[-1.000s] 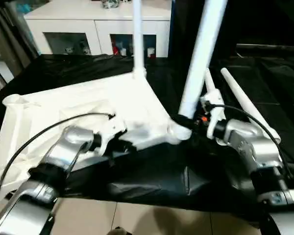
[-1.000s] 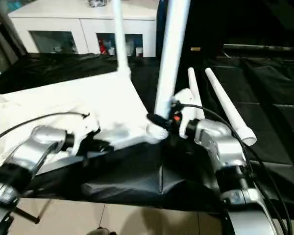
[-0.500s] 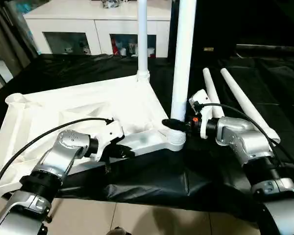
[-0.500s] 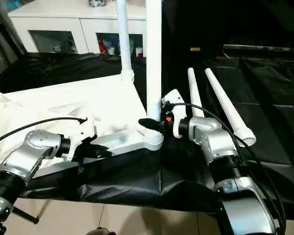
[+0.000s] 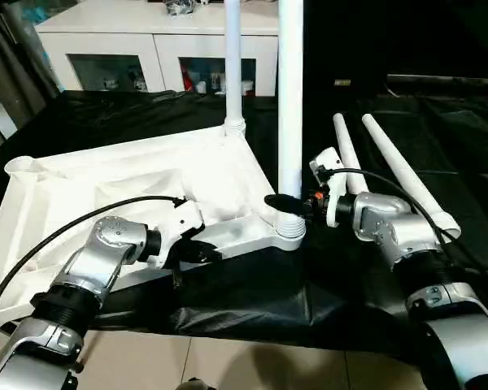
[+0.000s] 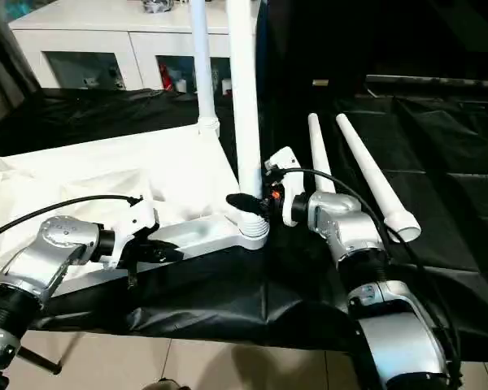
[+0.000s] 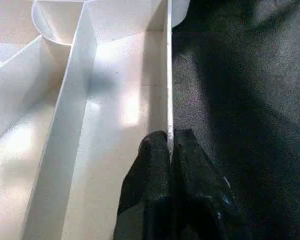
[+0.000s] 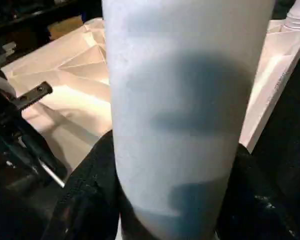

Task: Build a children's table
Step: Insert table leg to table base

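Tabletop point(image 5: 138, 175) lies upside down on the black cloth point(image 5: 252, 301), ribs up, its near rim pinched by the closed left gripper point(image 7: 170, 150), while the right gripper point(image 5: 283, 203) clasps the base of the upright near-right leg point(image 5: 290, 97) in its corner socket.

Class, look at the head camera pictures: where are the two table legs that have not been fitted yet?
The two loose legs lie side by side on the black cloth, on the robot's right, just beyond the right claw and the upright leg it grips.
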Controlling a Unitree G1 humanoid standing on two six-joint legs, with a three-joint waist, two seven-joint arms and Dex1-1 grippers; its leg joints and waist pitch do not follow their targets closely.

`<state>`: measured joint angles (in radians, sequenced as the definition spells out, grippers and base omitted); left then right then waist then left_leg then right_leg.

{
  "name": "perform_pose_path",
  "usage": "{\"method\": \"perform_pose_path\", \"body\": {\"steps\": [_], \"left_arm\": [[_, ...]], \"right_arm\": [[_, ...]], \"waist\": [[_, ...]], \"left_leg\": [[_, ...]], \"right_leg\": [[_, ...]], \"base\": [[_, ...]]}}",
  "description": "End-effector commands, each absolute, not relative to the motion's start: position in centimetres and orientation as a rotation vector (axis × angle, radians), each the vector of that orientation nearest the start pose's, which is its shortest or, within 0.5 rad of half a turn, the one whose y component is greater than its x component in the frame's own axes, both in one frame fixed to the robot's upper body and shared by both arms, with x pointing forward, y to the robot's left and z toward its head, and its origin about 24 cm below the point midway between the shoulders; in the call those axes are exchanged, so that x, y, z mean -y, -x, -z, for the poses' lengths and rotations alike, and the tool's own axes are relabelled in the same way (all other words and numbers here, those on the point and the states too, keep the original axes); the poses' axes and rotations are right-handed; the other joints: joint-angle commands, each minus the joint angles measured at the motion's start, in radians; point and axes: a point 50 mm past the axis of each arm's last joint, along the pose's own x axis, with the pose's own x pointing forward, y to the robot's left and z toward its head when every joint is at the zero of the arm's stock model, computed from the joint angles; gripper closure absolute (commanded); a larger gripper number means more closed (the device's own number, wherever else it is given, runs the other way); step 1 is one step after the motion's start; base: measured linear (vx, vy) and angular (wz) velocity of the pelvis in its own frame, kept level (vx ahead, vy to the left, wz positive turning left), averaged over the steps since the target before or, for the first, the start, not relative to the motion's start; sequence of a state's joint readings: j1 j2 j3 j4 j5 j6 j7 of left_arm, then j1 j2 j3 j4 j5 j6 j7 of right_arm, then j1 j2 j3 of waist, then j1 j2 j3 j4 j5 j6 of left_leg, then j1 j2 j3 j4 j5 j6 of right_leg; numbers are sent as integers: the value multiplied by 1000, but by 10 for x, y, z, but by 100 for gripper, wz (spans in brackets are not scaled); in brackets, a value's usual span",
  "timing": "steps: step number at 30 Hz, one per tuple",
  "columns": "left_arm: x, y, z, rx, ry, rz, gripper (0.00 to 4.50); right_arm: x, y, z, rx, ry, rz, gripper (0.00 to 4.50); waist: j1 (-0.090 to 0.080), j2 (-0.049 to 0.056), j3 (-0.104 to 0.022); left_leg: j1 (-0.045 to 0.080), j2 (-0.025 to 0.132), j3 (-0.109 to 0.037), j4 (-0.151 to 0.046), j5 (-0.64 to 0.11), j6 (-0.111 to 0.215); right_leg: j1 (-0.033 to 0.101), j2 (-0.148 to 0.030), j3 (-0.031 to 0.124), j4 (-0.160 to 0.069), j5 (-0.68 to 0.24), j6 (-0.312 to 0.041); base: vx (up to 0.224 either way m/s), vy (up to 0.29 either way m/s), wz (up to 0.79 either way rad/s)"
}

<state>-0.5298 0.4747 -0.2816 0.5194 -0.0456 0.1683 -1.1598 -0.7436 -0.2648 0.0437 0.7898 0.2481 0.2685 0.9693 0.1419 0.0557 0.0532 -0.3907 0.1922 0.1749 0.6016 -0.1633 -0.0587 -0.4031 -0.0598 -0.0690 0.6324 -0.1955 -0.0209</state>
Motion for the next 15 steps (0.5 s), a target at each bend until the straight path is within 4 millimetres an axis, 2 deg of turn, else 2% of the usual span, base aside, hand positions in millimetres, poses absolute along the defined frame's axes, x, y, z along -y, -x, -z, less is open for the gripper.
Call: {"method": "perform_pose_path", "body": {"steps": [1,4,6,8,9,10,12,13,14,15], "left_arm": [[-158,-312,-58,-426,-335,1230,450],[-157,-313,-58,-419,-331,1219,450],[-156,-315,-59,-407,-322,1204,450],[-155,-317,-60,-401,-315,1195,450],[-155,-318,-60,-396,-309,1188,450],[-155,-318,-60,-396,-309,1188,450],[-153,-321,-63,-381,-279,1178,450],[-152,-321,-63,-379,-275,1178,450],[-152,-322,-63,-379,-273,1177,450],[-152,-322,-63,-379,-273,1177,450]], "right_arm": [[143,-352,-65,-343,-145,-937,257],[151,-349,-59,-336,-180,-897,258],[158,-345,-52,-325,-208,-853,259],[162,-342,-49,-313,-226,-824,259],[164,-340,-47,-303,-238,-808,259],[164,-340,-47,-303,-238,-808,259],[168,-333,-39,-269,-266,-757,259],[168,-329,-36,-263,-273,-749,259],[168,-323,-31,-252,-280,-739,259],[168,-323,-31,-252,-280,-739,259]], "waist": [[2,-18,-75],[3,-18,-75],[4,-12,-76],[5,-14,-75],[5,-9,-75],[4,-12,-75],[8,-8,-73],[8,-9,-75],[11,-1,-73],[11,-1,-73]], "left_leg": [[17,41,-12,-62,-170,41],[17,41,-12,-62,-168,43],[18,41,-13,-62,-174,42],[19,41,-12,-63,-178,44],[19,41,-12,-63,-182,42],[20,40,-13,-64,-190,39],[25,42,-11,-64,-211,34],[23,42,-14,-67,-209,33],[23,42,-15,-68,-215,33],[23,42,-15,-68,-215,33]], "right_leg": [[46,-89,48,-76,-196,-199],[46,-90,49,-77,-199,-196],[46,-90,49,-77,-202,-194],[45,-89,48,-80,-206,-193],[45,-89,48,-81,-216,-190],[44,-88,48,-82,-226,-190],[39,-90,50,-88,-252,-180],[45,-91,49,-85,-252,-179],[40,-90,50,-88,-261,-172],[40,-90,50,-88,-261,-172]], "base": [[0,0,0],[0,0,0],[0,0,0],[0,0,0],[0,0,0],[0,0,0],[0,0,0],[0,0,0],[0,0,0],[0,0,0]]}}
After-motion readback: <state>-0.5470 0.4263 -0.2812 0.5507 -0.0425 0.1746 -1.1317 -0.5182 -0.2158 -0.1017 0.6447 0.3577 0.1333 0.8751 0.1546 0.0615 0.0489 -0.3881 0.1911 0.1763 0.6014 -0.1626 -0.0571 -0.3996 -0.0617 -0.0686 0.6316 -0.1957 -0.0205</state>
